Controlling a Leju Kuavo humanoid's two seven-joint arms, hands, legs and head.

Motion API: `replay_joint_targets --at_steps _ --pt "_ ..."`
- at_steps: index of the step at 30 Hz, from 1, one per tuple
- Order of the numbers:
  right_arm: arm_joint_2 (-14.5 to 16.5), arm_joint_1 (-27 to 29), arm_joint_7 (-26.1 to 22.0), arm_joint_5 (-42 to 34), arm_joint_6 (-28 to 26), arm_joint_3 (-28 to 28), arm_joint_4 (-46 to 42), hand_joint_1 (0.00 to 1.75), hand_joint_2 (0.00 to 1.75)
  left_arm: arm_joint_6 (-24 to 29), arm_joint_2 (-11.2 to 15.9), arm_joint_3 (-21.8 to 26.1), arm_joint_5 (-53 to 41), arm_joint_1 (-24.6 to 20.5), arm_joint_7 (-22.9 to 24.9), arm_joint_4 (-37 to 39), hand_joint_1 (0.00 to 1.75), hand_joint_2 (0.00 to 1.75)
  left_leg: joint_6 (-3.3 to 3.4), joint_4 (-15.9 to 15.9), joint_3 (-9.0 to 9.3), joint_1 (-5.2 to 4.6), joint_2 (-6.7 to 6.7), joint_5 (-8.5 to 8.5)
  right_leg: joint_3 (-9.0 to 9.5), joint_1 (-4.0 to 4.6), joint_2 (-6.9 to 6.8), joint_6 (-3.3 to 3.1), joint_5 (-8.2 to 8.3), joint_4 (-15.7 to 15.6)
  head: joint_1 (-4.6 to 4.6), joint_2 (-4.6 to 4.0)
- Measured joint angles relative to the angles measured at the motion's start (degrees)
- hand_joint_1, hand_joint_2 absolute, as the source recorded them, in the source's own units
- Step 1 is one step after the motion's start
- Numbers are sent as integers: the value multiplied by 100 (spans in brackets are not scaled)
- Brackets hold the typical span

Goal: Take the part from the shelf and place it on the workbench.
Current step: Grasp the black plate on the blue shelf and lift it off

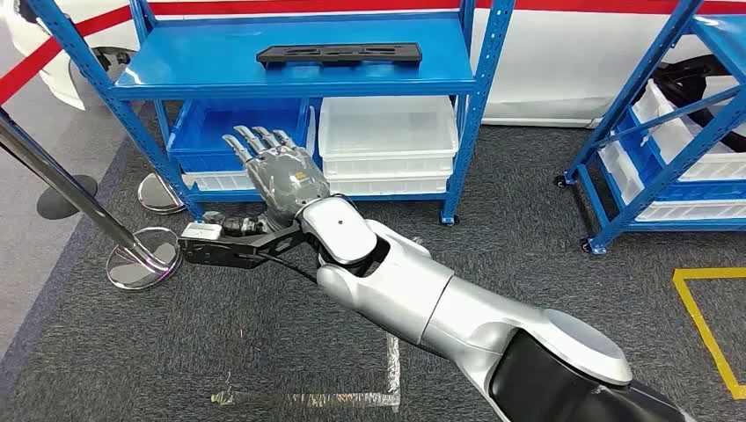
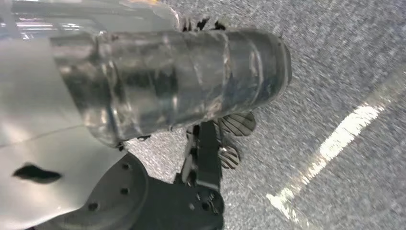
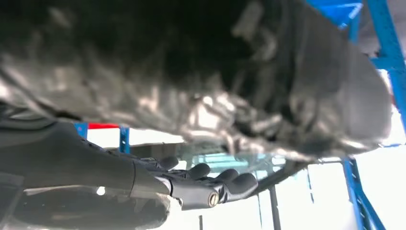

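The silver right hand (image 1: pixel 280 171) is reaching, fingers extended, slightly apart and empty, below the blue metal shelf (image 1: pixel 220 66). The flat black plastic part (image 1: pixel 339 54) is lying on top; next, raising and grasping.

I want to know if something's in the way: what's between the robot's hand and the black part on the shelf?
Just the blue shelf's front edge, head view; right hand reaches below the black part.

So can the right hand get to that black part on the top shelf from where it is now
Probably yes. The right hand is raised, fingers apart and holding nothing, in front of the blue shelf just below the shelf top. The black part lies alone up there, with only the shelf's front edge between them; the hand must rise and reach forward.
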Motion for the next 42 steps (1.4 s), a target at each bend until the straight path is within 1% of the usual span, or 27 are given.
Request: replay_joint_targets --at_steps 2,3,5,8,9,11,13,14,15,16,19,20,21,23,25,26,28,29,30,31,33,34,35,36,39,41,42 --pt "-4 0 8 18 3 0 -24 0 0 50 8 -1 -1 0 34 0 0 0 -19 -481 236 25 1 250 -1 -9 10 25 -17 26 1 0" --pt "-7 0 14 36 8 0 -46 0 0 99 14 -3 -2 -4 70 0 0 0 -34 -881 437 37 -4 401 -8 -6 20 53 -34 52 -4 0" --pt "-12 -8 27 68 27 0 -80 0 0 217 27 -10 2 -18 152 1 0 0 11 -1370 679 31 -25 523 -31 14 33 119 -52 93 -12 0" --pt "-20 -10 37 112 45 0 -88 0 0 377 37 -30 21 -26 258 2 0 0 148 -1413 677 17 -36 521 -66 28 36 197 -49 105 -19 0" --pt "-24 -8 38 121 47 0 -87 0 0 425 37 -33 35 -25 283 2 0 0 187 -1416 675 20 -32 531 -98 23 28 217 -100 168 -18 0" --pt "-39 4 42 130 52 0 -87 0 0 513 38 -34 61 -23 311 2 0 0 260 -1425 670 17 -22 549 -309 15 8 246 -379 625 -4 0" --pt "-75 48 48 132 73 0 -87 0 0 575 40 -34 73 -22 313 2 0 0 309 -1423 657 -11 -18 551 -663 14 -4 253 -727 1401 8 0" --pt "-101 82 50 132 85 0 -88 0 0 595 40 -34 74 -20 312 2 0 0 321 -1422 654 -29 -19 551 -798 16 -4 245 -805 1683 8 0" --pt "-132 113 53 132 96 0 -89 0 0 609 40 -34 77 -17 309 2 0 0 328 -1421 653 -47 -22 550 -843 24 -3 226 -777 1767 9 0" --pt "-157 135 55 132 102 0 -92 0 0 618 40 -34 86 -14 304 2 0 0 332 -1420 654 -67 -26 548 -786 40 -3 194 -658 1638 9 0" --pt "-198 141 55 133 109 0 -132 0 0 672 21 -35 148 -16 234 2 0 0 327 -1415 656 -112 -28 542 -246 135 -18 -4 -173 518 -1 0" --pt "-202 139 54 134 108 0 -147 0 0 712 15 -35 178 -20 192 2 0 0 314 -1414 651 -113 -24 540 -113 164 -30 -52 -101 254 0 0" --pt "-205 142 54 136 106 0 -157 0 0 759 8 -35 208 -23 148 2 0 0 296 -1413 645 -105 -17 537 -52 186 -39 -77 -92 133 -2 0" --pt "-220 152 54 140 102 0 -165 0 0 837 12 -34 251 -24 82 2 0 0 247 -1421 645 -95 -5 533 -20 179 -40 -68 -72 78 11 0" --pt "-231 156 48 148 99 0 -168 0 0 912 5 -34 264 -20 71 2 0 0 189 -1290 591 -99 -1 422 25 134 -40 -73 -41 2 -2 0" --pt "-230 154 37 154 100 0 -171 0 0 964 4 -34 263 -23 90 3 0 0 159 -1070 492 -96 -3 287 46 107 -45 -75 -26 -31 -15 0" --pt "-230 168 14 162 104 0 -177 0 0 1079 4 -34 257 -32 148 4 0 0 98 -357 157 -64 -5 -46 53 93 -50 -85 -27 -36 -37 0" --pt "-230 187 6 163 107 0 -179 0 0 1131 7 -34 254 -31 178 5 0 0 72 -34 -5 -49 -4 -148 52 89 -48 -87 -32 -30 -39 0" --pt "-231 206 3 163 109 0 -179 0 0 1180 8 -34 250 -24 204 6 0 0 50 137 -101 -36 -3 -158 52 83 -43 -84 -40 -21 -39 0" --pt "-231 221 2 163 110 0 -179 0 0 1226 8 -34 249 -18 227 7 0 0 31 118 -105 -23 -2 -74 51 74 -36 -76 -51 -5 -39 0" --pt "-231 229 0 163 113 0 -180 0 0 1354 7 -34 257 -16 268 7 0 0 -4 -535 191 8 0 318 50 52 -21 -31 -98 57 -39 0" --pt "-231 225 0 163 114 0 -180 0 0 1421 6 -34 265 -24 287 7 0 0 -11 -900 377 7 -3 455 37 58 -17 3 -128 102 -45 0" --pt "-231 219 -1 163 114 0 -181 0 0 1486 5 -33 273 -38 303 8 0 0 14 -1181 516 3 -8 538 19 66 -14 37 -154 142 -51 0" --pt "-231 214 -3 163 113 0 -181 0 0 1537 4 -33 281 -51 315 8 0 0 50 -1306 574 -7 -15 538 1 79 -14 65 -170 171 -54 0" --pt "-231 206 -15 162 111 0 -183 0 0 1627 -3 -32 308 -62 338 9 0 0 190 -1324 581 -9 -26 506 -24 88 -23 124 -207 211 -55 0" --pt "-231 202 -19 161 113 0 -184 0 0 1653 -11 -32 316 -60 352 9 0 0 269 -1338 605 1 -22 500 -153 79 -26 173 -388 500 -44 0" --pt "-231 202 -23 159 117 0 -184 0 0 1663 -14 -32 317 -60 358 9 0 0 297 -1341 613 -2 -20 495 -306 70 -27 191 -539 808 -39 0"
